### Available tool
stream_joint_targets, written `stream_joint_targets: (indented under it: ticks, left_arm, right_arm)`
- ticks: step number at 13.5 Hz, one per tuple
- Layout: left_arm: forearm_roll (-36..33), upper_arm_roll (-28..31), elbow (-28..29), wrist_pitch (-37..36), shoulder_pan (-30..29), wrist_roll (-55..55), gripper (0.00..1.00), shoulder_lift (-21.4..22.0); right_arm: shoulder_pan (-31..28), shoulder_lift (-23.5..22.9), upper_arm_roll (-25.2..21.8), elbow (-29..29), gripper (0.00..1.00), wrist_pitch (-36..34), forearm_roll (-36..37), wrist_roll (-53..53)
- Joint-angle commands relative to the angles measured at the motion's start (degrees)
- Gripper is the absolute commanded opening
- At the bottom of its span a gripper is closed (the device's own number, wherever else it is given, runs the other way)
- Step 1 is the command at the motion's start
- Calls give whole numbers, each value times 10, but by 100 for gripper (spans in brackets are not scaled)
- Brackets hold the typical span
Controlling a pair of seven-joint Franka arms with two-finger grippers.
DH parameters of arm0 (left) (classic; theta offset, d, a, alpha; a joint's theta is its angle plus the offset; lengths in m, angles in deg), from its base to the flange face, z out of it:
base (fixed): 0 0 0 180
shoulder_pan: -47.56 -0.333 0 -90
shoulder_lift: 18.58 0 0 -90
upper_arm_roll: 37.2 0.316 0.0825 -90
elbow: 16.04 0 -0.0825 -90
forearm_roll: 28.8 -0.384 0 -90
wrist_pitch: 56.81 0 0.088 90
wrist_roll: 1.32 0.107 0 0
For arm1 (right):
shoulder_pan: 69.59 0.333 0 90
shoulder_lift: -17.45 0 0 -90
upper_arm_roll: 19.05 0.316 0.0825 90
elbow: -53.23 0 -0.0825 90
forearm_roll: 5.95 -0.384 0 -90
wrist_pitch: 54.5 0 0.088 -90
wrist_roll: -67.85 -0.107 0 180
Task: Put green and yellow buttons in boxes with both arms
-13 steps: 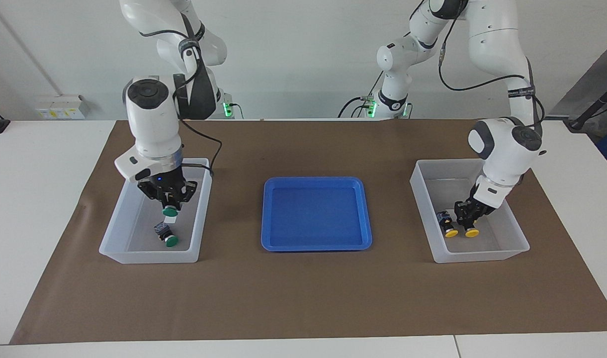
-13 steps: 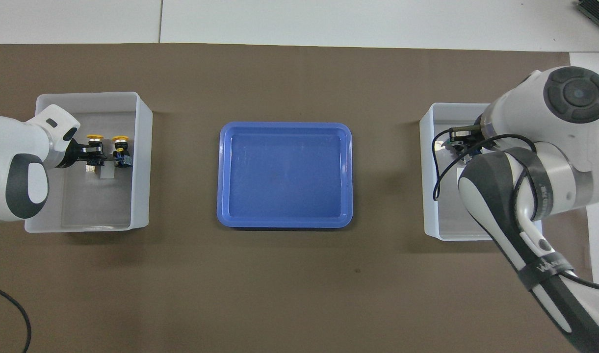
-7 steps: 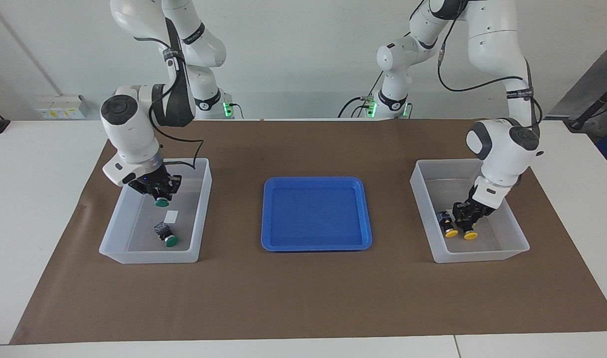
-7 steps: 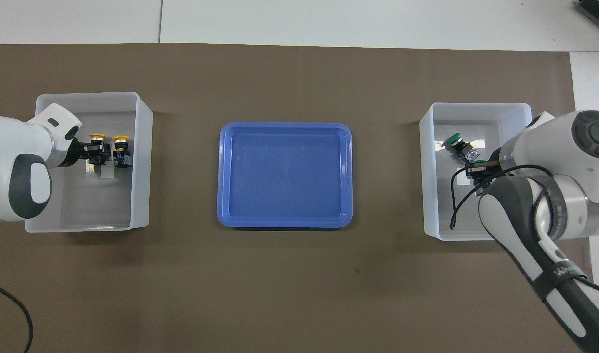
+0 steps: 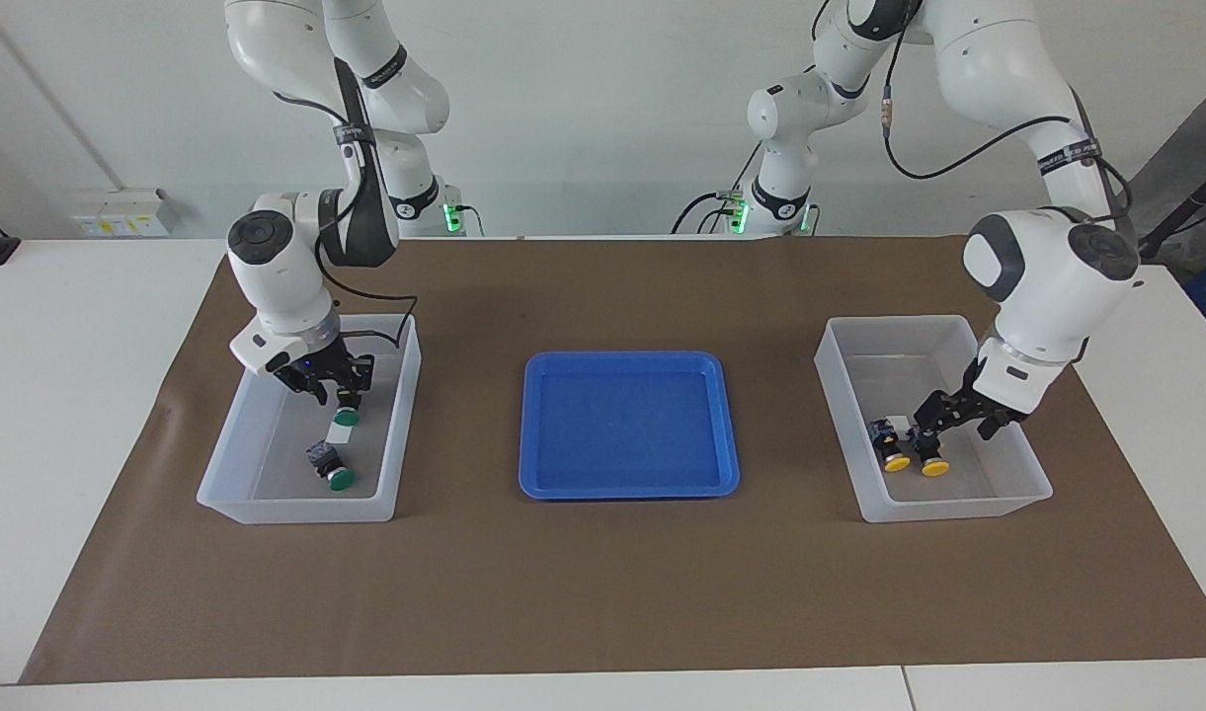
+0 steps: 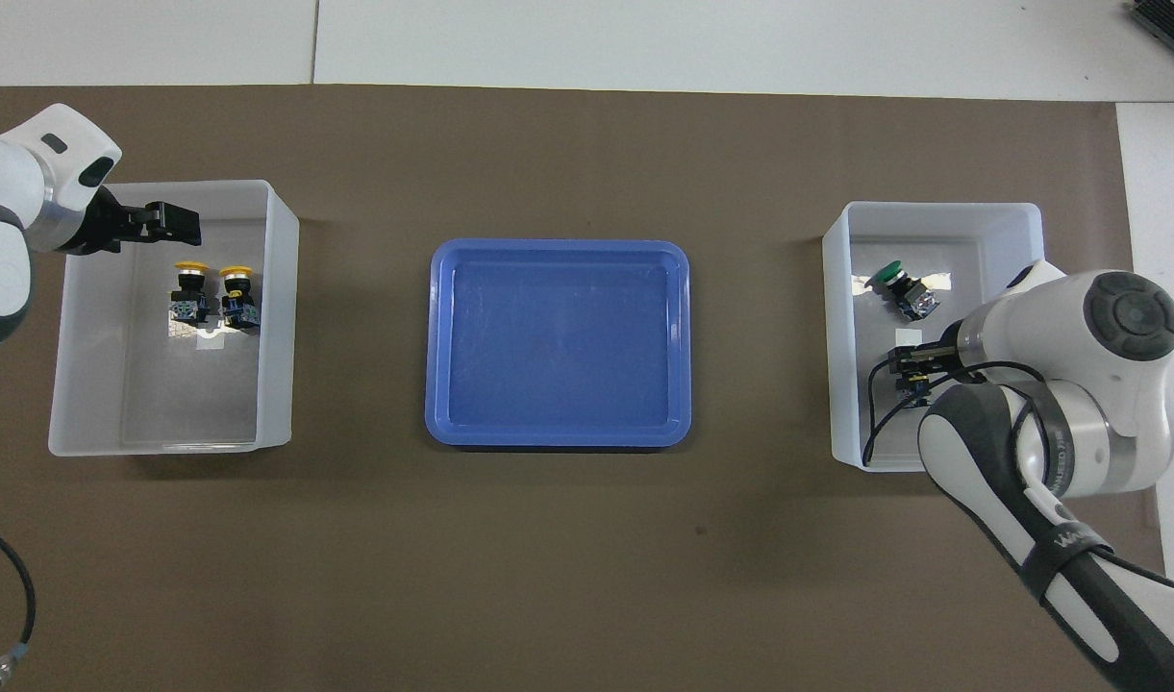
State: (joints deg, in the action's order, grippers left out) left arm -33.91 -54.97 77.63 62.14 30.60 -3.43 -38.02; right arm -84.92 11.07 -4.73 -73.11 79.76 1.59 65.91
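Overhead view — blue tray (image 6: 558, 343) between boxes (image 6: 277, 288).

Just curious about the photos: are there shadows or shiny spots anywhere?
Facing view: soft shadows hug the shallow blue plastic tray and translucent white bins; the arms cast faint ones on the wall. Overhead view: lighting is even, with a pale sheen on the tray's floor.

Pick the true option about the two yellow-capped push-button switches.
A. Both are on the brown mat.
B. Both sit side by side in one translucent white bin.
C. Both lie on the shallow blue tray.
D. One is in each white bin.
B: both yellow-capped push-button switches sit side by side in the translucent white bin at the left arm's end; the shallow blue tray holds none.
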Motion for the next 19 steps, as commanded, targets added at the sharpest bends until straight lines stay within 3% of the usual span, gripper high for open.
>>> stream_joint_targets:
  ticks: [1,6,9,12,15,19]
  left_arm:
    - [-6,7,-100,-108,53,-10,100,-28]
    - [-27,6,-189,-309,142,-30,100,-3]
    - [-18,0,-179,-348,148,-29,100,82]
    - [-18,5,-121,-398,139,-28,100,149]
    - [-15,6,-23,-369,105,-22,100,206]
    - [30,6,77,-244,88,-19,100,246]
  right_arm:
    - [0,12,7,31,100,-3,-13,-19]
    - [8,18,8,178,100,-125,-14,-35]
    - [7,21,8,269,100,-251,-14,-62]
    - [7,37,7,297,100,-310,-16,-81]
    - [0,44,4,349,100,-389,-42,-96]
    - [12,69,-8,367,100,-454,-43,-96]
